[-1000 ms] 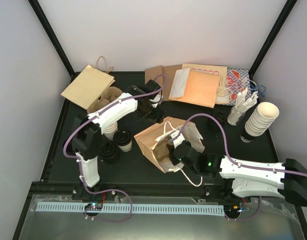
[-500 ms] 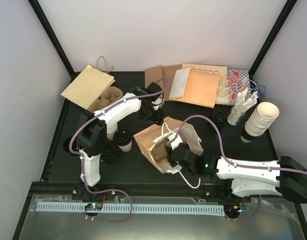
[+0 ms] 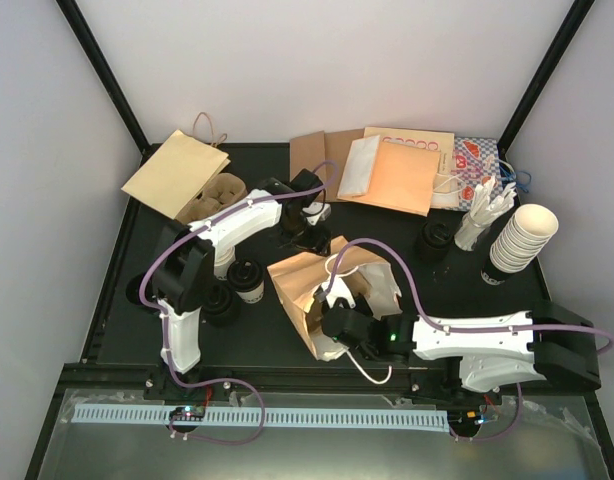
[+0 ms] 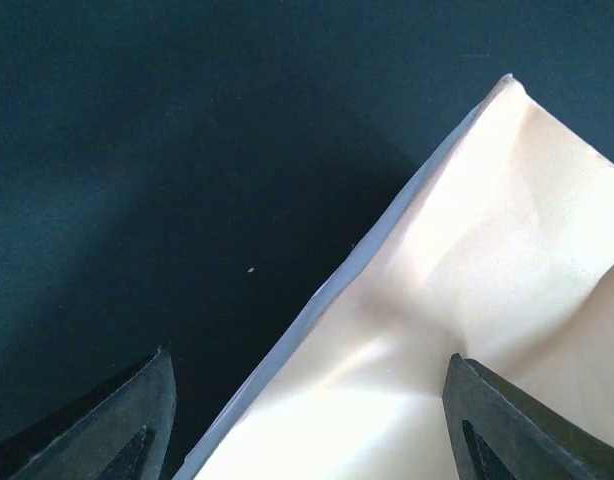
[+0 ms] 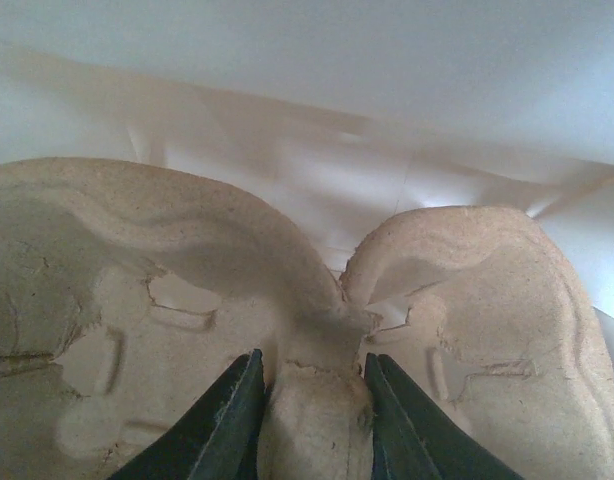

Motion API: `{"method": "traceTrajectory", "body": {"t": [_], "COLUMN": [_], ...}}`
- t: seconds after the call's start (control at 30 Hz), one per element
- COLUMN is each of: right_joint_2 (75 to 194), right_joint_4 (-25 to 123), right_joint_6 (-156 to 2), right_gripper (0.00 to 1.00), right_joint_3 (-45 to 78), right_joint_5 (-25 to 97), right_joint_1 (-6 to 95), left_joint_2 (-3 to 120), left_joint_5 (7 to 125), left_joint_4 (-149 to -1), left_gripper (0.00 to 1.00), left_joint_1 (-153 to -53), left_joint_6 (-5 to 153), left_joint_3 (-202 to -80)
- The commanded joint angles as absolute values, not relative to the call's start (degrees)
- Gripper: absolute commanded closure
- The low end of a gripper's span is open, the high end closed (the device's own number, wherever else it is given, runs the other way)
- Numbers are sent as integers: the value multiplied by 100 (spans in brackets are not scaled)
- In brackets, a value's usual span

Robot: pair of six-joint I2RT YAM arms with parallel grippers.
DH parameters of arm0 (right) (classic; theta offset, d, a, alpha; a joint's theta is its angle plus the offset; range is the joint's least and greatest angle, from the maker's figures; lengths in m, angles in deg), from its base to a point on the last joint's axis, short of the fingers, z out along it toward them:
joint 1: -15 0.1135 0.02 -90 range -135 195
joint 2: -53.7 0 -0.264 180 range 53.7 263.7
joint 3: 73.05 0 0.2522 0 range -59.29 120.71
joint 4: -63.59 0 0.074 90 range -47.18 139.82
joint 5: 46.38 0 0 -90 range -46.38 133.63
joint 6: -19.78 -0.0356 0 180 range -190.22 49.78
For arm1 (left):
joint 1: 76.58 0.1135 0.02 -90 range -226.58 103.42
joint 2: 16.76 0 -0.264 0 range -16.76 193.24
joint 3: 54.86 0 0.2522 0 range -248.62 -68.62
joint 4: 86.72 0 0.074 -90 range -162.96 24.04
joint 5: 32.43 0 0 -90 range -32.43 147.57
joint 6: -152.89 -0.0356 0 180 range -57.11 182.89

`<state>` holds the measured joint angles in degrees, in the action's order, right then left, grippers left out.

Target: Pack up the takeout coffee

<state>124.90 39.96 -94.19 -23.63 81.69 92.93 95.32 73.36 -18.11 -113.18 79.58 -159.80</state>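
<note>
- Left hand [image 3: 304, 230]: released, jaws wide apart. In the left wrist view the far rim of the paper bag [image 3: 299, 285] runs up between the two fingers, and neither finger presses on it.
- Right hand [image 5: 312, 425]: clenched on the central ridge of the pulp carrier [image 5: 137, 300]. It holds the carrier inside the bag's pale interior, having entered the mouth from the near-right side.
- Lidded cup A [image 3: 249, 281] and lidded cup B [image 3: 220, 300]: both stand upright on the table [image 3: 252, 335], outside the bag and just to its left. A is nearer the bag; B is near A, further left and toward the arm bases. Neither hand touches them.
- Governing relation: the cups lie to the near-left of the left hand, beside that arm's own forearm, while the bag stands between them and the right hand. The left hand is therefore judged the nearer one for fetching them.
- Axis: each cup's long axis is vertical, lid uppermost, so a grasp from the side or from above seems suitable.
- Judged stage: carrier being seated in the bag; no cup packed yet.
</note>
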Motion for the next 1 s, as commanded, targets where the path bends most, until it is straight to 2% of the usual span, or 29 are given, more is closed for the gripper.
{"method": "traceTrajectory", "body": {"t": [0.0,0.73,0.97], "right_joint_2": [12380,12899,12898], "right_joint_4": [4068,3386,3073], "right_joint_6": [-9493,-9857,-9945], "right_gripper": [70,69,69], "right_joint_3": [-2321,-1683,-1553], "right_joint_5": [8490,8169,8179], "right_joint_1": [9342,9195,9190], "left_joint_2": [9387,9172,8765], "left_joint_5": [7643,7697,7271], "left_joint_4": [-1855,-1958,-1933], "left_gripper": [25,26,24], "left_joint_1": [-11357,-11463,-11469], "left_joint_6": [7882,7914,7974], "left_joint_3": [-15849,-15633,-15698]}}
